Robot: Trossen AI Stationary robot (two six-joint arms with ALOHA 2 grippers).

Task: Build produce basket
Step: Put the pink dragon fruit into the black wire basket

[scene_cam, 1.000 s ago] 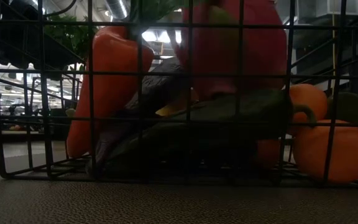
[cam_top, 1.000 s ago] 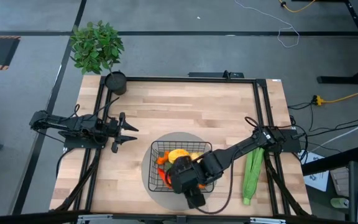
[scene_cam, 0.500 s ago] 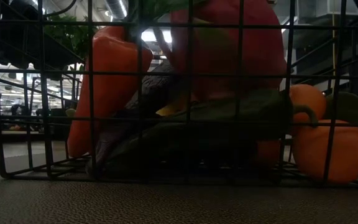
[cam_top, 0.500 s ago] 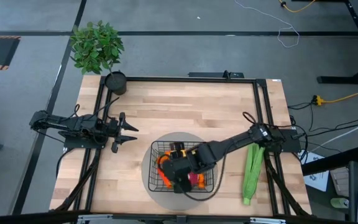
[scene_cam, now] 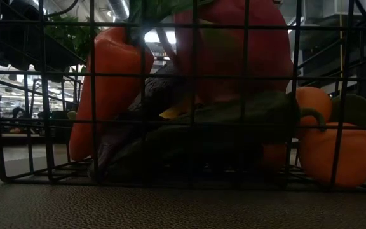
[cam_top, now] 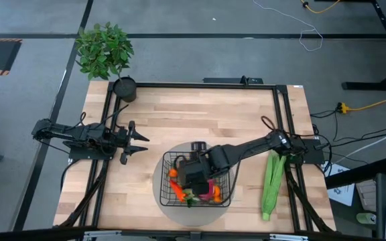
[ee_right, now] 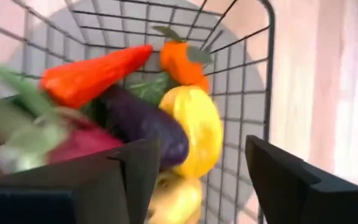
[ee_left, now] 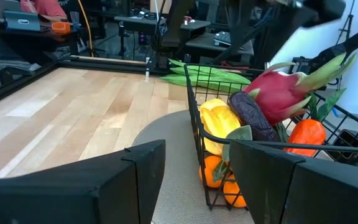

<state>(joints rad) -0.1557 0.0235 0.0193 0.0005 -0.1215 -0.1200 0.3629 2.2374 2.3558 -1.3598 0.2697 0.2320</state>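
Note:
The black wire basket (cam_top: 233,195) (ee_right: 269,37) stands on a round grey mat. Heaped in it are a pink dragon fruit (ee_left: 284,93) (cam_top: 213,192), a purple eggplant (ee_right: 142,121), yellow fruits (ee_right: 197,124), an orange-red pepper (ee_right: 95,74) (scene_cam: 110,83) and small oranges (scene_cam: 338,152). My right gripper (cam_top: 194,171) (ee_right: 191,186) hovers open over the far half of the basket, holding nothing. The long green husk (cam_top: 271,184) lies flat on the table, right of the basket. My left gripper (cam_top: 138,140) (ee_left: 194,180) waits open, left of the basket.
A leafy plant (cam_top: 104,50) and a small black pot (cam_top: 124,88) sit at the far left corner. The grey mat (cam_top: 161,199) reaches close to the near edge. Bare wood shows between the basket and the far edge.
My right gripper has moved from the basket's near side across it toward the far edge. The dragon fruit, which was under the gripper, now lies only partly uncovered in the near right part of the basket. In the low view it has shifted slightly sideways on the pile.

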